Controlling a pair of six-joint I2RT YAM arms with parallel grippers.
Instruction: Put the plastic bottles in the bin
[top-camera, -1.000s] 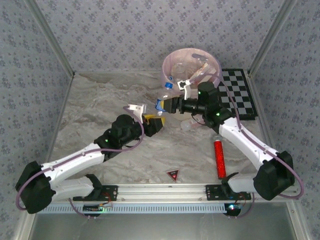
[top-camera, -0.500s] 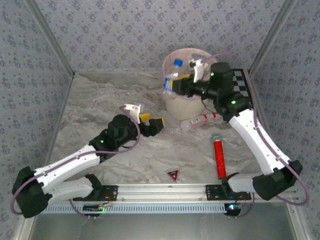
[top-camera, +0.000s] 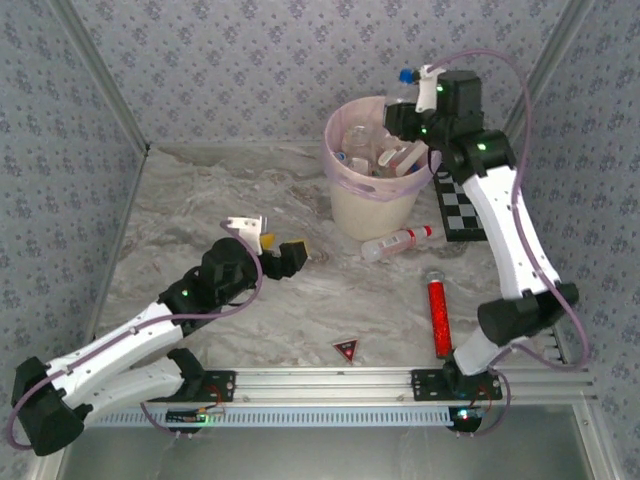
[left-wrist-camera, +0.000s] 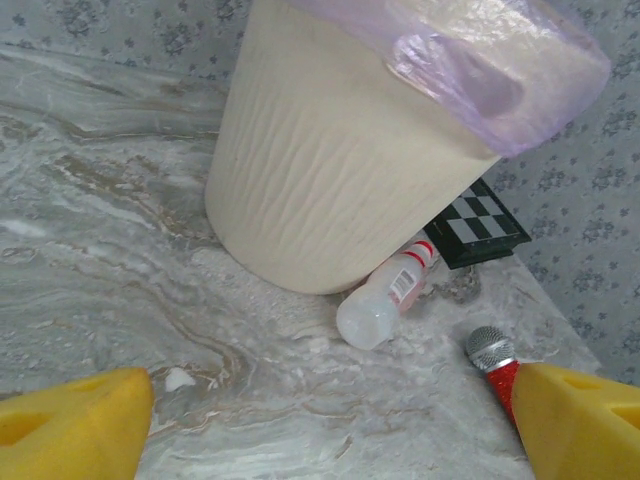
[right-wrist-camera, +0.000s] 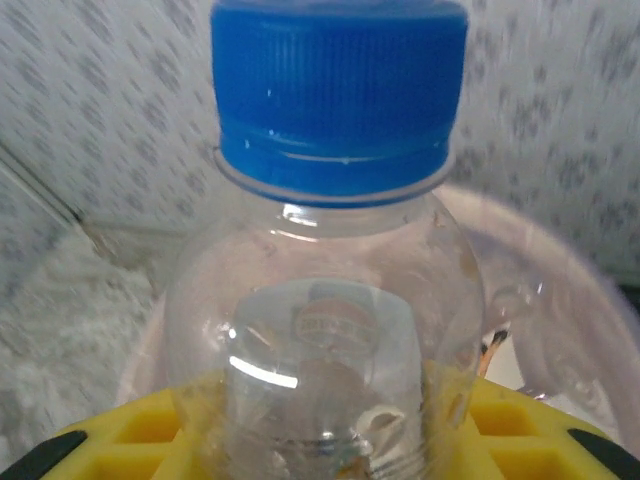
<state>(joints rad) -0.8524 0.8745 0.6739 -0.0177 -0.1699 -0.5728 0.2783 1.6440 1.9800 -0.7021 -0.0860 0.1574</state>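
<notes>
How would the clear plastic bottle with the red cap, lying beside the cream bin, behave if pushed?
The clear red-capped plastic bottle lies on its round side, so it probably rolls. It looks empty, so likely light; its thin-looking walls may dent.

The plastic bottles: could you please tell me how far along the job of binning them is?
Done: several bottles lie inside the bin. In hand: the right gripper holds a blue-capped bottle, raised near the bin's far rim, not yet dropped. Left: one red-capped bottle lies on the table beside the bin's base; the left gripper, open and empty, faces it.
</notes>
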